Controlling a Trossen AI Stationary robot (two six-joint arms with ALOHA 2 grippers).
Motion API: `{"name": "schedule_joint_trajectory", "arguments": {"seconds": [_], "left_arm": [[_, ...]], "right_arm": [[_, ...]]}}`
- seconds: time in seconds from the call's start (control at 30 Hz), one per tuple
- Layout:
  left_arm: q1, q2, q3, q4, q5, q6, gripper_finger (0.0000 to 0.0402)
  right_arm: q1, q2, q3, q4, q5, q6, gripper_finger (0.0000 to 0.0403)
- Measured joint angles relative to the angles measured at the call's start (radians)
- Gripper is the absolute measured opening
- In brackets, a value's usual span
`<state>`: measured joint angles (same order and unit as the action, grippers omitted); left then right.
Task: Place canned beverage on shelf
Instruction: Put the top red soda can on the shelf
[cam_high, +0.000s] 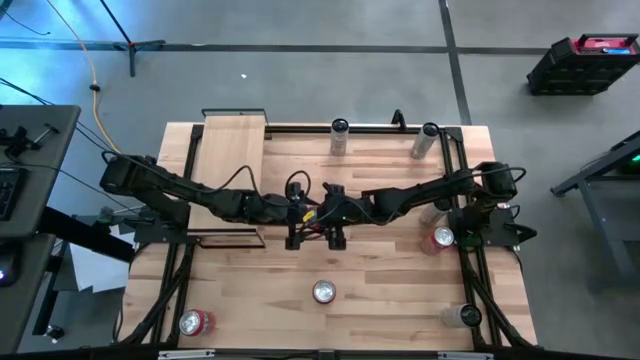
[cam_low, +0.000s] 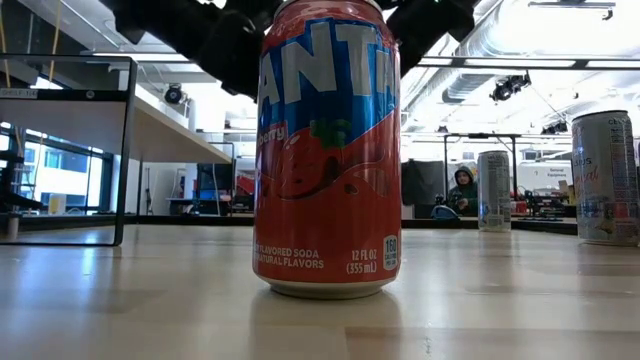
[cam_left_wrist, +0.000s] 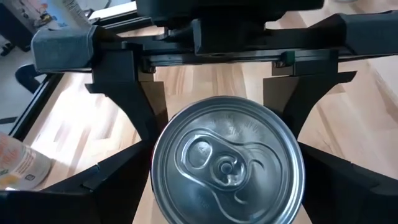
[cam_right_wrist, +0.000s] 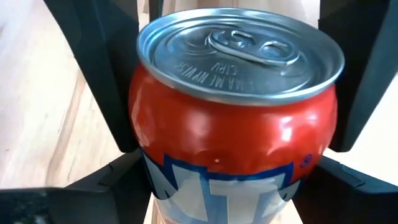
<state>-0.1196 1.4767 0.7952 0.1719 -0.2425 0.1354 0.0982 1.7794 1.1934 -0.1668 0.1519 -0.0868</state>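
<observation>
Both grippers, left (cam_high: 296, 212) and right (cam_high: 334, 212), met at frame centre, jaws wide around one upright red can (cam_right_wrist: 236, 118), the right's pressing its sides. The shelf (cam_high: 232, 150) lay upper left, nearer the left arm.

A can (cam_right_wrist: 236, 106) is held upright between the two grippers, which meet over the table's (cam_high: 380, 275) middle. The shelf (cam_high: 232, 170) is set at the far left. Another can (cam_high: 323, 291) stands nearer, and two cans (cam_high: 339, 137) stand at the far edge.
</observation>
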Motion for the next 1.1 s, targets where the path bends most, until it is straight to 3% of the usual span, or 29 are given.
{"name": "schedule_joint_trajectory", "arguments": {"seconds": [0.47, 0.63, 0.8, 0.93, 1.1], "left_arm": [[0.001, 0.015, 0.001, 0.014, 0.017, -0.007, 0.0287], [-0.001, -0.032, 0.001, -0.023, 0.023, -0.005, 0.0287], [-0.010, -0.110, 0.000, -0.102, 0.019, -0.011, 0.0287], [-0.013, -0.192, 0.044, -0.279, 0.011, -0.023, 0.0287], [-0.009, -0.264, 0.206, -0.585, -0.024, -0.028, 0.0287]], "right_arm": [[0.000, 0.000, 0.000, 0.007, -0.011, -0.004, 0.0296], [0.002, -0.008, 0.012, 0.006, -0.010, 0.001, 0.0325], [0.012, -0.045, 0.064, -0.111, 0.007, 0.003, 0.0358], [0.027, -0.105, 0.130, -0.263, 0.094, 0.019, 0.0361], [0.052, -0.205, 0.167, -0.385, 0.222, 0.042, 0.0359]]}}
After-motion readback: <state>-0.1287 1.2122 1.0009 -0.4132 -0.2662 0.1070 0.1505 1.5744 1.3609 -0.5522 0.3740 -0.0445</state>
